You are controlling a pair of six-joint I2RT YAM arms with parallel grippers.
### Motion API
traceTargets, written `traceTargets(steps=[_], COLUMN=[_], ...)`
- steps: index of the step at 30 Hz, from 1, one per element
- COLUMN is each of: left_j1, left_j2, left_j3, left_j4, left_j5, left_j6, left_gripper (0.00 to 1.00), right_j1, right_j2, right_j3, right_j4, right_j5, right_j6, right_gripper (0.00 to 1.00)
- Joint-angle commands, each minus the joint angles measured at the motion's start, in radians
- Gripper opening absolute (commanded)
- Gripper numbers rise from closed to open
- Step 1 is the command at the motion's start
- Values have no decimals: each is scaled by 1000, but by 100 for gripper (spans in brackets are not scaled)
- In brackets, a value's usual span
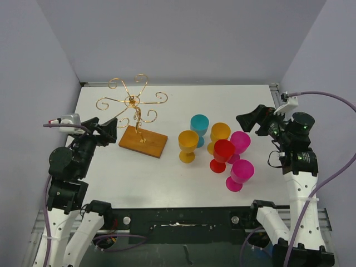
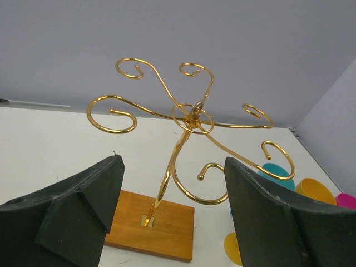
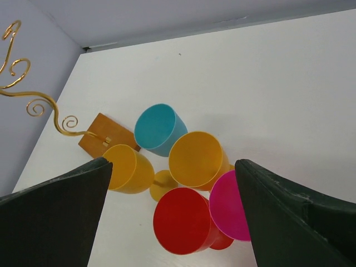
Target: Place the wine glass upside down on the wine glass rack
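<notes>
Right claw (image 3: 172,164) gaping, nearest pink glass (image 1: 242,171) seen overhead and from the wrist

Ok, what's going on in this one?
Nothing is held yet. Both hands are open. The left hand faces the empty gold wine glass rack. The right hand points at a cluster of six coloured wine glasses, all standing upright on the table.

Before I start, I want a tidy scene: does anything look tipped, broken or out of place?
Nothing stands out. The six glasses stand upright in a tight cluster; the rack stands upright and bare, its base turned slightly askew. No spill or damage shows.
</notes>
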Motion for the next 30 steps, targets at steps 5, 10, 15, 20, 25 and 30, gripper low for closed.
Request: traceTargets(steps=[5, 10, 15, 20, 25, 30], left_j1=[8, 10, 10, 10, 10, 10], left_j2=[-41, -41, -30, -29, -36, -31], left_j3=[175, 242, 234, 200, 184, 187], left_j4=[-63, -205, -287, -315, -305, -301], left_j5=[-157, -288, -275, -239, -230, -222], left_j6=[-51, -164, -276, -347, -374, -352], left_gripper=[70, 69, 69, 69, 69, 69], right_j1=[214, 423, 674, 860, 946, 955], right_j2=[112, 179, 273, 380, 499, 588], right_j3=[109, 108, 132, 160, 219, 266], right_j4=[-4, -25, -66, -74, -92, -84], right_j5=[28, 202, 400, 518, 603, 623], right_j6=[-25, -29, -31, -19, -26, -45], right_gripper=[88, 75, 58, 51, 49, 44])
